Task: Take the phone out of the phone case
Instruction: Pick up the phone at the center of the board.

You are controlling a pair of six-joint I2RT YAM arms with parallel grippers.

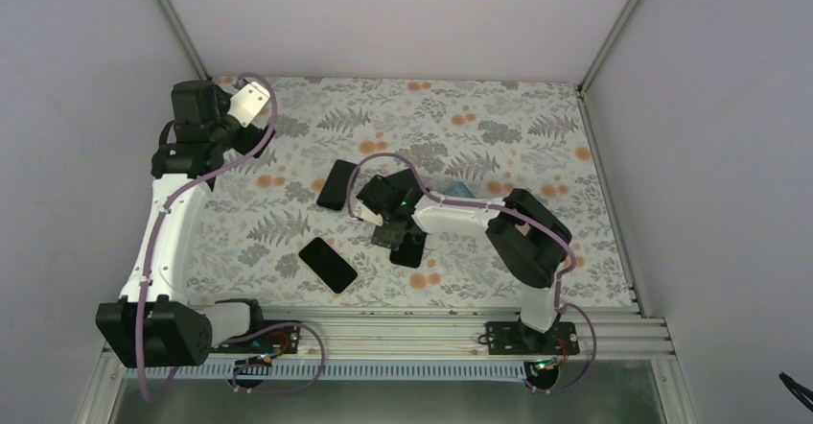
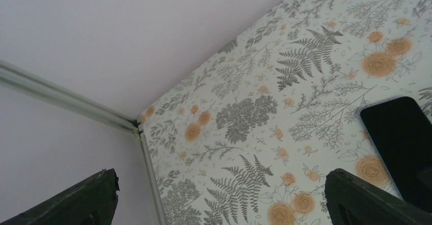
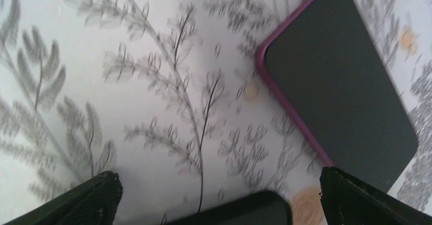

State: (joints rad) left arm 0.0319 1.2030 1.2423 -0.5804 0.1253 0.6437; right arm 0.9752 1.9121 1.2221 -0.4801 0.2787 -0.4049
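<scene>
The right jaws stand wide apart and hold nothing. Their dark, matt, wedge-shaped fingers [image 3: 76, 204] frame the bottom corners of the wrist view. Between them, at the lower edge, shows the rounded corner of a black slab [image 3: 239, 207] lying flat on the tabletop [image 1: 479, 117]. Just beyond it, and apart from it, lies the phone [image 3: 341, 92], a flat dark-grey rectangle with rounded corners. It sits in the phone case [image 3: 285, 100], whose smooth magenta rim shows along one long side and round a corner.

The tabletop is covered with a print of grey ferns and orange blooms. From above, the right arm [image 1: 460, 218] reaches to its middle. Two dark rectangles lie clear of the arm, a far one [image 1: 336, 184] and a near one [image 1: 328, 264]. From up there I cannot tell which is the cased phone.

The left jaws are also wide and empty, their fingers [image 2: 76, 202] up by the far left corner, where pale walls [image 2: 127, 41] meet.
</scene>
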